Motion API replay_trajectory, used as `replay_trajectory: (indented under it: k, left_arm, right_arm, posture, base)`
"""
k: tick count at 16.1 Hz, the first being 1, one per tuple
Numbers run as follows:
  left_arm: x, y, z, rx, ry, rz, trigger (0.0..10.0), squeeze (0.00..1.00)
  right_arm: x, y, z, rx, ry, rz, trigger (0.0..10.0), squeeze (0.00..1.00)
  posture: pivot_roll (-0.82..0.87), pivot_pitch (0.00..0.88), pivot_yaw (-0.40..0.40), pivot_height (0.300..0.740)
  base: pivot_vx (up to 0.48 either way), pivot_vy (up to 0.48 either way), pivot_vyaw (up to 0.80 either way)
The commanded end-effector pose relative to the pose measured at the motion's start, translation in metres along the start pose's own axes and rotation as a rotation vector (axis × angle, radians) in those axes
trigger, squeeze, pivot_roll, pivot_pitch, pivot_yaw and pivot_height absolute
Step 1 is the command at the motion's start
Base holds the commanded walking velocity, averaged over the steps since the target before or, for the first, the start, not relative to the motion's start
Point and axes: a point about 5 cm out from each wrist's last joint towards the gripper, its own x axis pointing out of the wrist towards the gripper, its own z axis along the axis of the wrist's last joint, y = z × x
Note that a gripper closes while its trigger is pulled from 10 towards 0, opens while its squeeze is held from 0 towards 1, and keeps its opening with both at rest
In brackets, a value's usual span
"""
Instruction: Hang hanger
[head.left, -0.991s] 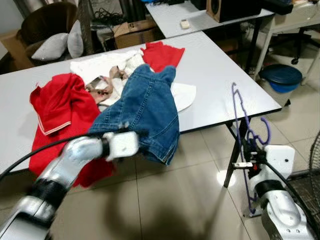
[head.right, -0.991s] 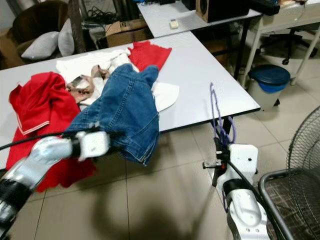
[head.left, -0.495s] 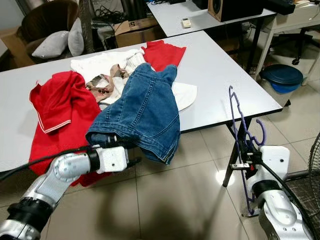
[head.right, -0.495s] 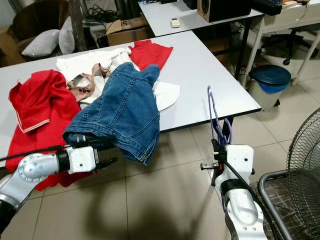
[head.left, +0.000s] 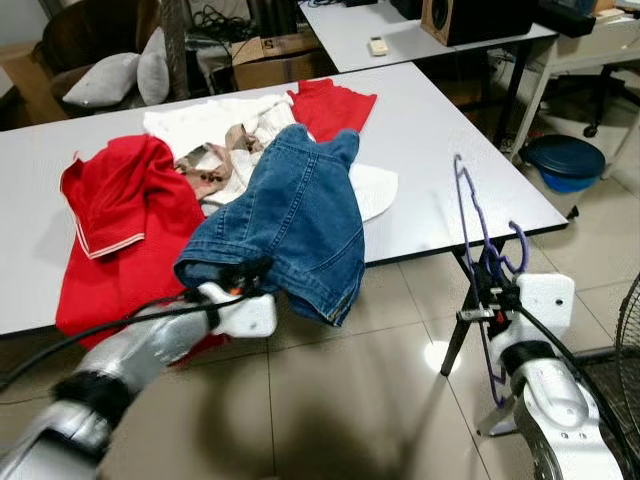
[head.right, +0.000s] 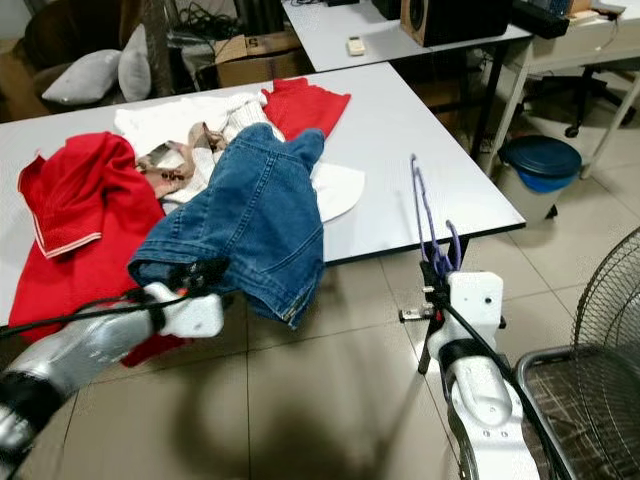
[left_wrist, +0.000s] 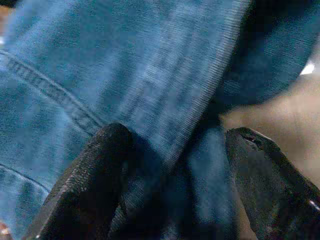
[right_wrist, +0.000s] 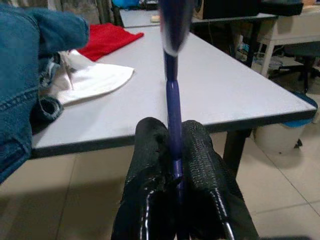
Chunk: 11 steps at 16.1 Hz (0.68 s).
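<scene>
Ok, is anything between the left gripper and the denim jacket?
Nothing visible. The left gripper is already at the jacket hem at the table edge, its open fingers astride the denim.

Setting: office or workroom turned into a laundry-sorting test area.

You are looking at plain white work tables (head.left: 440, 150) on black metal legs over a tiled floor (head.left: 360, 400), not household furniture. A second table (head.left: 400, 30) behind carries a speaker box (head.left: 478, 18) and a small remote (head.left: 377, 45). You can see a cardboard box (head.left: 275, 60) and cable clutter at the back, grey cushions (head.left: 125, 75) on a dark chair, a blue-lidded bin (head.left: 565, 160), and a floor fan's wire guard (head.right: 600, 330) at the right edge. Clothes (head.left: 200, 190) lie heaped on the near table.
</scene>
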Motion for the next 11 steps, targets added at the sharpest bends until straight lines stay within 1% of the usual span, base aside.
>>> replay_trajectory:
  k: [1, 2, 3, 4, 6, 9, 11]
  left_arm:
    - [0.005, 0.014, 0.001, -0.004, -0.002, 0.062, 10.0, 0.00]
    - [0.008, 0.017, 0.003, -0.010, -0.010, 0.071, 9.3, 0.00]
    - [0.012, 0.022, 0.006, -0.013, -0.022, 0.088, 1.7, 0.00]
    - [0.017, 0.029, 0.009, -0.011, -0.042, 0.112, 0.0, 0.00]
    - [0.024, 0.043, 0.015, -0.005, -0.070, 0.151, 0.0, 0.00]
    - [0.026, 0.054, 0.012, 0.006, -0.053, 0.166, 0.0, 0.00]
    - [0.027, 0.062, 0.014, 0.013, -0.062, 0.184, 0.0, 0.00]
  right_arm:
    - [0.001, 0.001, 0.001, -0.002, -0.010, 0.000, 10.0, 0.00]
    - [0.001, 0.001, 0.001, -0.001, -0.010, -0.003, 10.0, 0.00]
    - [0.001, 0.001, 0.001, 0.001, -0.012, -0.009, 10.0, 0.00]
    - [0.001, 0.001, 0.001, 0.003, -0.013, -0.016, 10.0, 0.00]
    - [-0.002, 0.001, 0.000, 0.006, -0.011, -0.033, 10.0, 0.00]
    - [-0.003, 0.001, 0.000, 0.009, -0.010, -0.042, 10.0, 0.00]
    - [-0.002, 0.000, 0.000, 0.009, -0.012, -0.044, 10.0, 0.00]
  posture:
    - [-0.04, 0.000, 0.120, 0.740]
    - [-0.04, 0.000, 0.124, 0.740]
    - [-0.05, 0.000, 0.134, 0.740]
    - [-0.06, 0.000, 0.143, 0.740]
    - [-0.06, 0.000, 0.151, 0.740]
    - [-0.06, 0.000, 0.157, 0.740]
    - [-0.06, 0.000, 0.156, 0.740]
  base:
    - [0.000, 0.000, 0.00]
    - [0.000, 0.000, 0.00]
    - [0.000, 0.000, 0.00]
    - [0.000, 0.000, 0.00]
    - [0.000, 0.000, 0.00]
    - [0.000, 0.000, 0.00]
    - [0.000, 0.000, 0.00]
